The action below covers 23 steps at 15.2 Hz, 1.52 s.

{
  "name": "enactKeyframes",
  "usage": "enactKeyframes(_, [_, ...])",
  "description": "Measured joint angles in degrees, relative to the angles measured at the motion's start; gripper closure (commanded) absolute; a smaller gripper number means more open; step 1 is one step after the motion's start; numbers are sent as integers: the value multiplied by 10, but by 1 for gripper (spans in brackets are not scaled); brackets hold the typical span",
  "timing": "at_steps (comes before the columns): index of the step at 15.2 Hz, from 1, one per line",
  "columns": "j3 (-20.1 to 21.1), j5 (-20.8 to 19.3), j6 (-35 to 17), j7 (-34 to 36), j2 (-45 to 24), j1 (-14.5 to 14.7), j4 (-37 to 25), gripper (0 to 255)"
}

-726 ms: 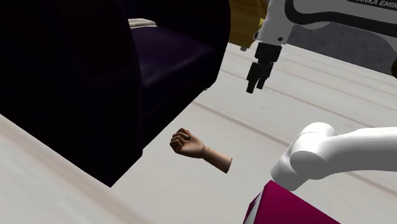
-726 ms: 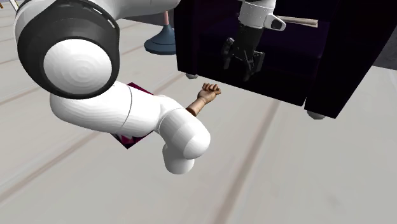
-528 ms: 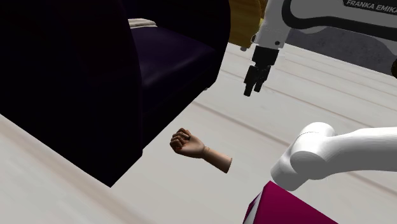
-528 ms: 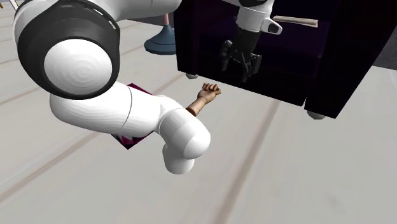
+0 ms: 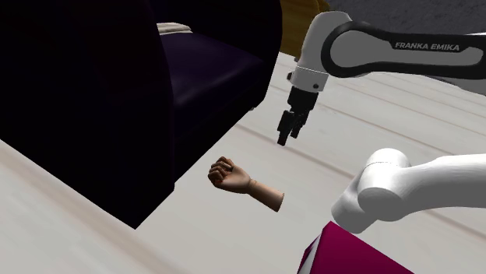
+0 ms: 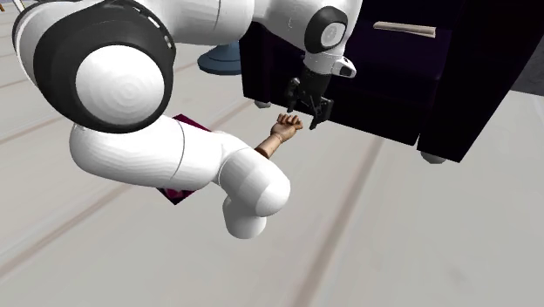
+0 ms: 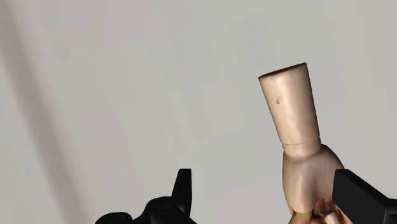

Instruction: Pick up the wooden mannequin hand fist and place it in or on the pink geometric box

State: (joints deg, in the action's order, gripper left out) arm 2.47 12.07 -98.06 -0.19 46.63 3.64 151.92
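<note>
On the pale plank floor (image 5: 389,128) beside a dark armchair (image 5: 210,74), the tan mannequin fist (image 5: 243,183) lies free just inside one of the gripper's (image 5: 283,141) fingers (image 7: 183,188), which are spread wide, seemingly to straddle it once recentred, with the magenta box (image 5: 343,251) well apart from them.

Bare floor (image 5: 366,109) lay open on the near, far and right sides of the fist (image 5: 244,184) in the shoulder view. The pincer (image 5: 284,138), its fingers apart, hung over the floor just beyond the fist with free air beneath. At that view's left the dark armchair (image 5: 117,93) stood close beside the fist and walled off that side. At near right the arm's shoulder stood just beyond the box (image 5: 346,253), leaving open the way down onto it.
</note>
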Motion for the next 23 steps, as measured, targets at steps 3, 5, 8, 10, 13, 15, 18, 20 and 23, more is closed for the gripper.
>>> enactKeyframes(3, [21,35,-58,5,-13,22,38,0])
enactKeyframes(5, [37,61,-98,10,-23,40,62,0])
enactKeyframes(8, [58,99,-169,6,-63,65,85,0])
enactKeyframes(10, [73,129,-215,5,-85,85,101,0])
enactKeyframes(13, [85,153,-259,1,-110,101,115,0])
enactKeyframes(15, [91,164,-280,-1,-122,108,124,0])
enactKeyframes(18, [98,178,-312,-7,-144,116,133,0])
enactKeyframes(20, [100,183,-324,-9,-153,118,135,0])
enactKeyframes(23, [101,185,-328,-9,-155,120,137,0])
